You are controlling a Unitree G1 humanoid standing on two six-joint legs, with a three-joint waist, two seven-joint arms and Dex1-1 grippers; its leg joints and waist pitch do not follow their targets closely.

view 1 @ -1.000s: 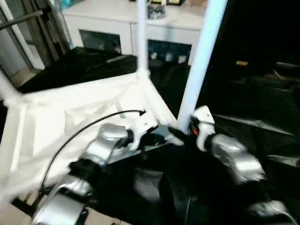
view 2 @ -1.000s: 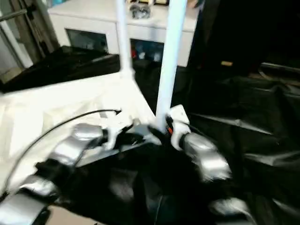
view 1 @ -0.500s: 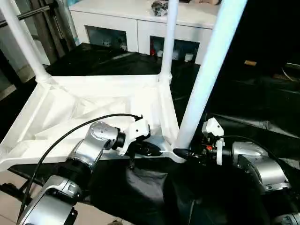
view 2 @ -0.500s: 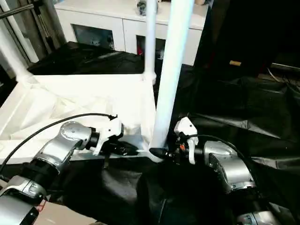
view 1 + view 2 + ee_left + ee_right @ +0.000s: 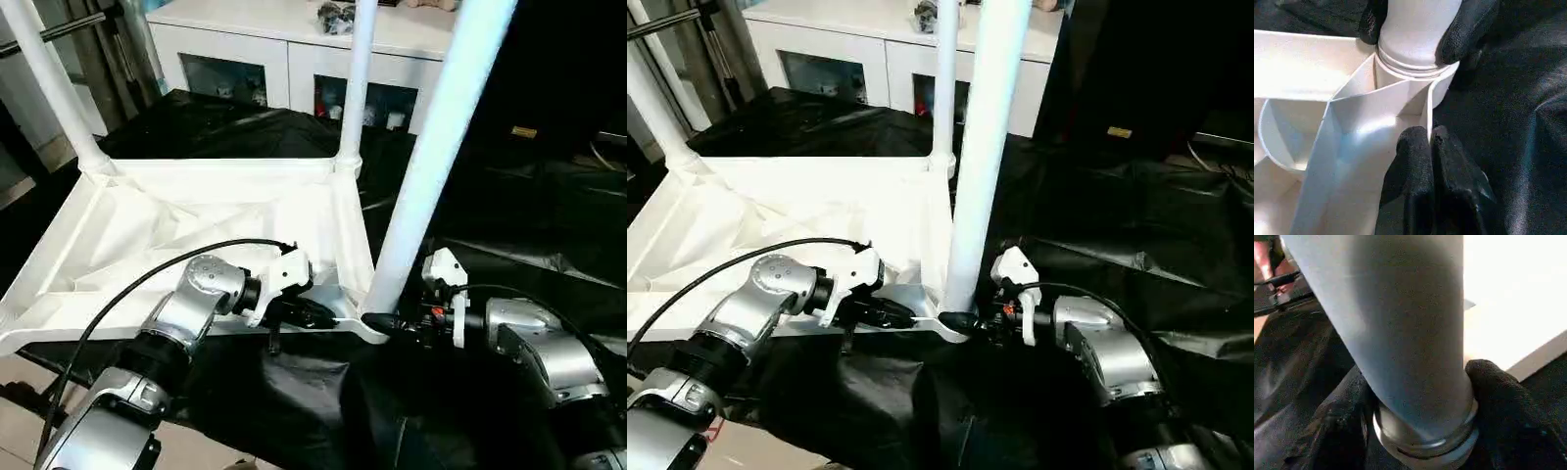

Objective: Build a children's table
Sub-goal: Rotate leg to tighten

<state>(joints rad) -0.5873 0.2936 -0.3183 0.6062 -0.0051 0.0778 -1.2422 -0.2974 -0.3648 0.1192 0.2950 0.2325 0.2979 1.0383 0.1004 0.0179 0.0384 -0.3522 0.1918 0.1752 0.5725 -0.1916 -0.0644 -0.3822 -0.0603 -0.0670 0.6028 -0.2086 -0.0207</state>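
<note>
The children's table (image 5: 186,220) lies upside down on the black-draped desk (image 5: 509,225), ribbed underside up, 3 legs standing from its corner sockets. Its near rim runs close along the desk's front edge; to the right, open black cloth stretches away, and a white cabinet (image 5: 265,59) stands behind the desk. The left fingers (image 5: 1422,161) are pressed together on a thin rib of the near rim, just beside the near-right socket. The right fingers (image 5: 1469,27) straddle the base of the near-right leg (image 5: 431,147), touching it on both sides just above its socket.
</note>
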